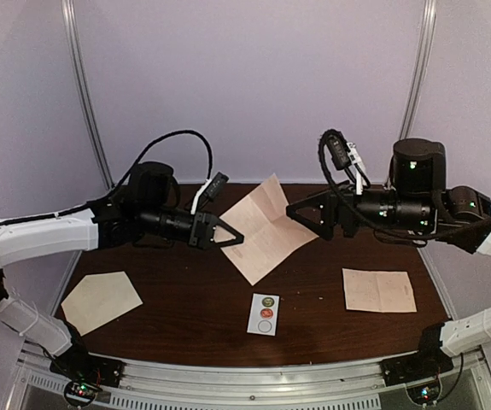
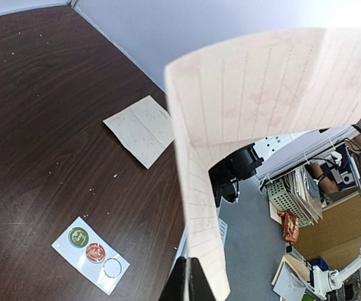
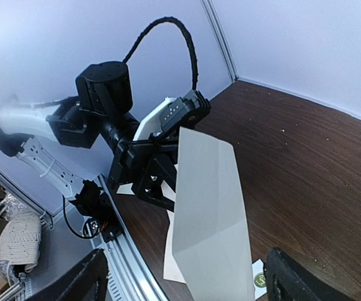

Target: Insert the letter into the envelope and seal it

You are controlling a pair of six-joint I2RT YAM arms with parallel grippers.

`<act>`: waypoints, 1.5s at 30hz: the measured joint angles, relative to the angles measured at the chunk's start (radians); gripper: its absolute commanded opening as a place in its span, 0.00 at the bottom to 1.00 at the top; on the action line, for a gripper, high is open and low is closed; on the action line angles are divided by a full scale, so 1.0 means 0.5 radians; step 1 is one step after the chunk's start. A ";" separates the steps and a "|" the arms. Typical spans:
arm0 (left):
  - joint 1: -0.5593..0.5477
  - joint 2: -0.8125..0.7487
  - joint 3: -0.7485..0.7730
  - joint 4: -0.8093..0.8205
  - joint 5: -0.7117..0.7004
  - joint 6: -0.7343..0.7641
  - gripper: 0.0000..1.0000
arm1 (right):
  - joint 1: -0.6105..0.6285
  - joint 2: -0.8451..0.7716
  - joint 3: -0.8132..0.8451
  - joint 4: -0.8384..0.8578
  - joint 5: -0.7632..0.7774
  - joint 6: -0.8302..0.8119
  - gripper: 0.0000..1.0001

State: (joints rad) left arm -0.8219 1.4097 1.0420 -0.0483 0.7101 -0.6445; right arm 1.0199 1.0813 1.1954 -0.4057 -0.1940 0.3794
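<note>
The letter point(image 1: 264, 224), a pinkish creased lined sheet, hangs in the air over the table's middle. My left gripper point(image 1: 230, 237) is shut on its left edge; the left wrist view shows the fingers point(image 2: 189, 283) pinching the sheet point(image 2: 255, 94). My right gripper point(image 1: 301, 219) is open at the sheet's right edge, with the sheet point(image 3: 208, 213) between its widely spread fingers point(image 3: 296, 279), not touching. The left gripper point(image 3: 161, 191) also shows behind the sheet in the right wrist view. The cream envelope point(image 1: 100, 299), its triangular flap open, lies flat at the near left.
A white sticker card point(image 1: 264, 313) with round stickers lies near the front middle; it also shows in the left wrist view point(image 2: 91, 254). A second folded pinkish sheet point(image 1: 379, 290) lies flat at the right, also seen in the left wrist view point(image 2: 141, 130). The dark wooden table point(image 1: 194, 316) ends at a metal rail in front.
</note>
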 measured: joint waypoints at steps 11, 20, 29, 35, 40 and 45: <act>-0.021 -0.283 -0.298 0.260 -0.234 0.128 0.00 | -0.037 -0.236 -0.207 0.235 0.278 0.293 0.98; -0.117 -0.345 -0.317 0.265 -0.244 0.186 0.00 | -0.065 -0.096 -0.220 0.222 0.152 0.328 0.97; -0.293 -0.314 -0.267 0.307 -0.142 0.176 0.00 | -0.065 -0.062 -0.388 0.441 -0.408 0.352 0.76; -0.365 -0.242 -0.166 0.311 -0.104 0.176 0.00 | -0.065 -0.056 -0.392 0.525 -0.638 0.391 0.63; -0.370 -0.225 -0.153 0.308 -0.089 0.176 0.00 | -0.065 -0.052 -0.429 0.541 -0.735 0.394 0.46; -0.371 -0.209 -0.152 0.306 -0.079 0.176 0.00 | -0.065 -0.015 -0.454 0.605 -0.829 0.410 0.29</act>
State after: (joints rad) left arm -1.0073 1.3052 0.9661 0.1047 0.6708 -0.5564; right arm 0.9874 1.0737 0.9684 -0.1032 -0.6086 0.5846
